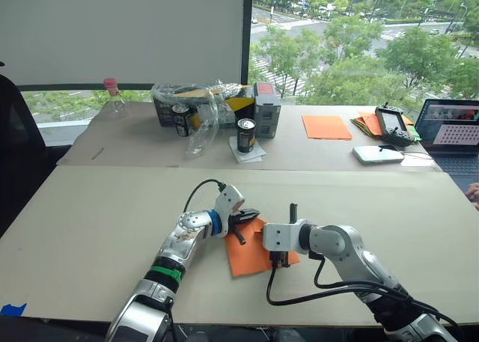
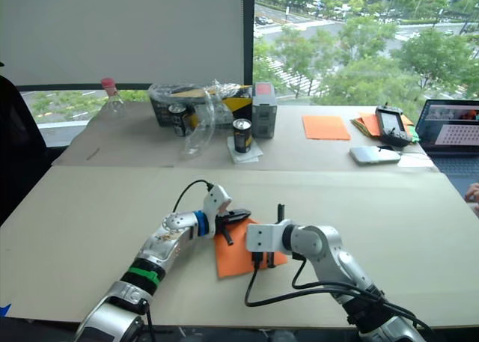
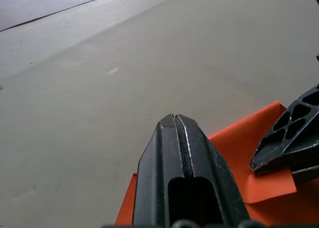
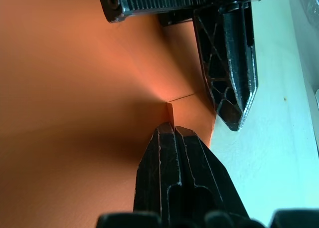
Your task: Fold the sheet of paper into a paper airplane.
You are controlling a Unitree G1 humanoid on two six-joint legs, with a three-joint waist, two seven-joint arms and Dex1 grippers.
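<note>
Paper, a bright-orange folded sheet, lies flat on the desk near the middle of its front edge, with both claws working on it. The left claw reaches over the sheet's far left corner; in the left wrist view its two black fingers are pressed together with no gap, and nothing is caught between them. The right claw comes in from the right; in the right wrist view its fingers are also closed tight, their tips at a small raised flap of the orange sheet, though whether they actually pinch it cannot be told. Along the back edge of the desk stand a dark can, a grey box and a clear bottle. A smooth orange sheet and a laptop sit toward the back right corner
</note>
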